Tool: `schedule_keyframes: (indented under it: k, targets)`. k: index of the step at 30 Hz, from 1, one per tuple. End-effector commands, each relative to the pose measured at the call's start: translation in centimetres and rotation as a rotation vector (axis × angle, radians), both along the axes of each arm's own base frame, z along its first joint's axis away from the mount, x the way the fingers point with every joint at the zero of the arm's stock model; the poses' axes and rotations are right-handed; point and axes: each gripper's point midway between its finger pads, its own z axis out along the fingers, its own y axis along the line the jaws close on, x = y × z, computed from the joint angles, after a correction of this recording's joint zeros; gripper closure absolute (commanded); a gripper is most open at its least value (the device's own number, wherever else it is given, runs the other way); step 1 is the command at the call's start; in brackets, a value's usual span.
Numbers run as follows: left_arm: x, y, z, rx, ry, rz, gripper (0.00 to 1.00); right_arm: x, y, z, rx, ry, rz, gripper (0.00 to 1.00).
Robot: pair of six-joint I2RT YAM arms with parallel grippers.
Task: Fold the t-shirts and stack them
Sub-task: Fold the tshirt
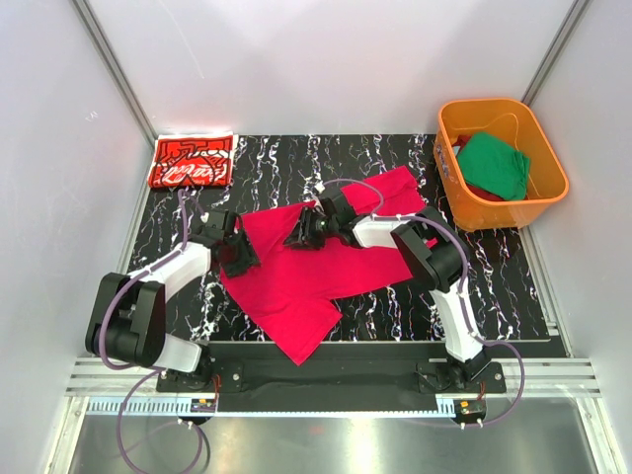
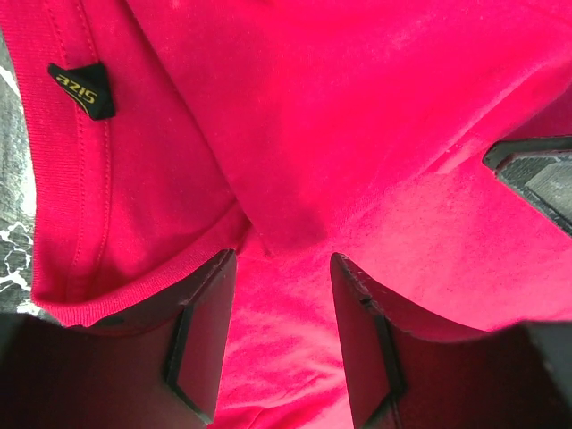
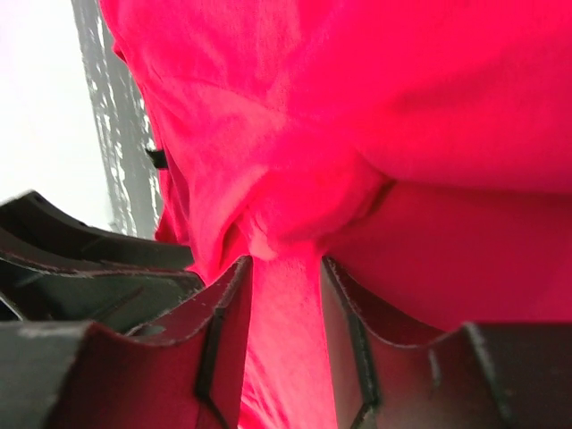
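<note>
White walls on three sides; black white-veined table point(image 1: 395, 158) between them.

Crimson t-shirt point(image 1: 296, 286): spread unfolded across the middle of the table and lying crooked, under both grippers. The hem end reaches away past the right gripper point(image 3: 284, 268) toward the right. A sleeve trails back from the left gripper point(image 2: 281, 268) to the near table edge.

Left gripper: down on the shirt's left edge, at the neck. Ribbed collar point(image 2: 134, 286) runs just beside and under its left finger, and a black size tag point(image 2: 82, 89) sits on the neckband further ahead of the fingertips. A fold of the cloth ends right at the mouth of the jaws. Jaws stand partly apart with red cloth filling the gap. Cannot tell whether that cloth is pinched or only lies beneath them.

Right gripper: down on the shirt's upper middle, near the left gripper, with only cloth between the two. Its jaws are closing onto a gathered ridge of the crimson cloth. Fabric bunches at the fingertips and a strip of it runs back between the fingers.

Printed red t-shirt point(image 1: 192, 161): folded into a flat rectangle, well ahead of the left gripper in the table's far left corner, apart from the crimson one.

Green t-shirt point(image 1: 492, 163): loosely heaped inside the orange tub point(image 1: 499, 102), well off to the right of the right gripper, beyond the table's far right corner.
</note>
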Motion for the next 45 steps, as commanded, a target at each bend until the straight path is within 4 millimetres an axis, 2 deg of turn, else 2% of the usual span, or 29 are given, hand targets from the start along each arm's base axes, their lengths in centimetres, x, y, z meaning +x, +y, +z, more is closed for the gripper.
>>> schedule_keyframes:
  k: [1,10,14,15,16,17,19,20,23,25,26,30,34,38,43,44,45]
  targets:
    - [2.3,-0.2,1.4,0.002,-0.087,0.015,0.49,0.9,1.9,1.4,0.071,-0.022,-0.007,0.58]
    - [3.1,-1.0,1.7,-0.04,-0.108,0.015,0.52,0.8,2.5,1.1,0.1,0.01,-0.014,0.68]
    - [3.2,-1.3,0.8,-0.048,-0.075,0.009,0.53,1.0,2.6,1.2,0.103,0.018,-0.02,0.75]
    - [3.2,-1.4,0.7,-0.049,-0.074,0.008,0.58,0.9,2.6,0.9,0.101,0.024,-0.021,0.76]
    - [3.3,-1.3,0.6,-0.047,-0.071,0.011,0.7,0.8,2.7,0.9,0.104,0.026,-0.019,0.78]
    - [3.4,-1.3,0.6,-0.048,-0.07,0.014,0.75,0.8,2.7,1.0,0.106,0.028,-0.017,0.85]
    - [3.4,-1.3,0.9,-0.052,-0.077,0.02,0.88,0.7,2.6,1.2,0.107,0.026,-0.019,0.93]
    - [3.6,-1.3,1.4,-0.051,-0.093,0.022,0.92,0.8,2.5,1.3,0.102,0.018,-0.016,0.99]
    - [3.7,-1.3,2.7,-0.054,-0.121,0.021,1.0,0.6,2.2,2.0,0.081,0.013,-0.009,1.0]
    - [3.8,-1.0,3.6,-0.036,-0.122,0.014,1.0,0.8,2.3,3.1,0.075,-0.003,0.001,1.0]
    - [3.8,-0.7,4.0,-0.021,-0.13,0.016,1.0,0.5,2.0,3.0,0.051,0.002,0.013,1.0]
    - [3.4,0.0,5.0,0.012,-0.133,0.016,1.0,0.1,1.7,4.5,0.032,-0.012,0.044,1.0]
    - [3.0,0.0,5.5,-0.008,-0.147,0.022,1.0,-0.6,1.4,4.9,0.031,0.002,0.071,1.0]
    - [2.9,-0.4,6.9,-0.043,-0.176,0.019,1.0,-0.9,0.9,5.9,0.057,0.025,0.077,1.0]
    - [3.5,-0.3,8.0,-0.05,-0.184,0.023,1.0,-0.2,0.6,7.9,0.095,0.045,0.082,1.0]
    - [3.7,-0.5,8.1,-0.058,-0.182,0.018,1.0,-0.5,0.0,7.2,0.073,0.1,0.084,1.0]
    - [3.9,-0.4,7.9,-0.059,-0.176,0.021,1.0,-0.3,0.0,7.5,0.077,0.109,0.093,1.0]
